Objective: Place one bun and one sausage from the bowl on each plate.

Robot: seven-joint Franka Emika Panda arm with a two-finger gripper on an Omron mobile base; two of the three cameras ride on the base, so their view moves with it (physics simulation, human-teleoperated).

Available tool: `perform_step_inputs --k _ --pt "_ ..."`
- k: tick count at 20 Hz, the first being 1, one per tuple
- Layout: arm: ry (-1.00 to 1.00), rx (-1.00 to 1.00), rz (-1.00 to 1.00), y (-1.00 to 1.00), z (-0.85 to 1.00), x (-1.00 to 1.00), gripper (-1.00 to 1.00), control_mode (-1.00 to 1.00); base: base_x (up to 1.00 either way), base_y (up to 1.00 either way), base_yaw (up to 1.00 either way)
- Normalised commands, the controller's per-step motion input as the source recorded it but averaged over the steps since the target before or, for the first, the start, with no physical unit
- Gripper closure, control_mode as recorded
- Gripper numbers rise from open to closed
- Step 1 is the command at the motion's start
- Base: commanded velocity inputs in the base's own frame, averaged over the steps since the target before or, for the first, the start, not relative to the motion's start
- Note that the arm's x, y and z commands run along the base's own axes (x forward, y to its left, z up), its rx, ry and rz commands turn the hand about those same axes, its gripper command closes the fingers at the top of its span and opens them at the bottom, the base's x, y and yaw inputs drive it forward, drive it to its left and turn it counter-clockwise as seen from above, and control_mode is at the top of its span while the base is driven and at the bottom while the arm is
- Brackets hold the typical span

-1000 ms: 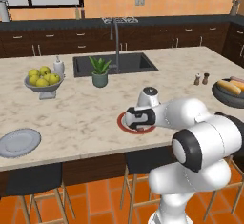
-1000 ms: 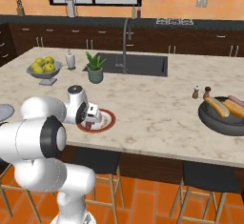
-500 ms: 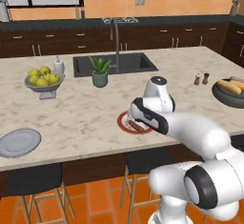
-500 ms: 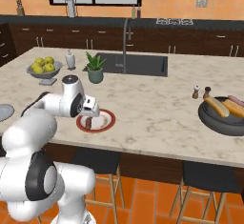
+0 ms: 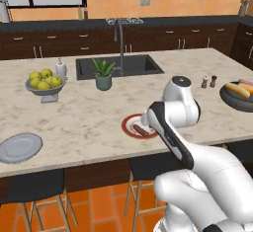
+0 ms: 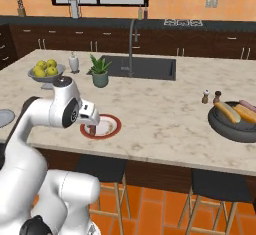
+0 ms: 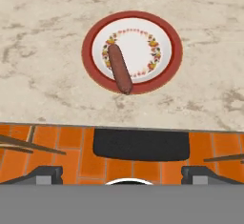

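Note:
A dark red-brown sausage (image 7: 119, 68) lies loose on the white plate with the red-brown rim (image 7: 172, 37), across its left half. My gripper (image 7: 123, 174) hangs above the plate's near edge, open, fingertips (image 7: 45, 173) wide apart and empty. From the right base view the gripper (image 6: 92, 124) covers part of that plate (image 6: 111, 127). The dark bowl (image 6: 220, 127) at the far right holds two buns (image 6: 227, 111) and a pale pink sausage (image 6: 248, 105). The grey-blue plate (image 5: 20, 147) lies bare at the counter's left front.
A footed fruit bowl (image 5: 44, 84) and a soap bottle (image 5: 61, 68) stand left of the sink (image 5: 118, 65), a potted plant in front of its left part. Two shakers (image 5: 208, 82) stand beside the dark bowl. Stools sit below the counter's front edge.
The arm has swung right and the hand has drawn back from the red-rimmed plate. The sausage stays on the plate, free of the fingers.

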Motion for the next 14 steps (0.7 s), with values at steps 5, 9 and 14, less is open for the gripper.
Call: perform_step_inputs --k 5,9,14 --pt "-0.06 0.0 0.0 -0.02 0.64 -0.4 -1.0 -1.0 0.0 0.0 0.0" --pt "-0.12 0.01 0.0 -0.05 0.09 -0.28 -1.0 -1.0 0.0 0.0 0.0" --pt "0.0 0.0 0.0 0.0 0.0 0.0 -1.0 1.0 0.0 0.0 0.0"
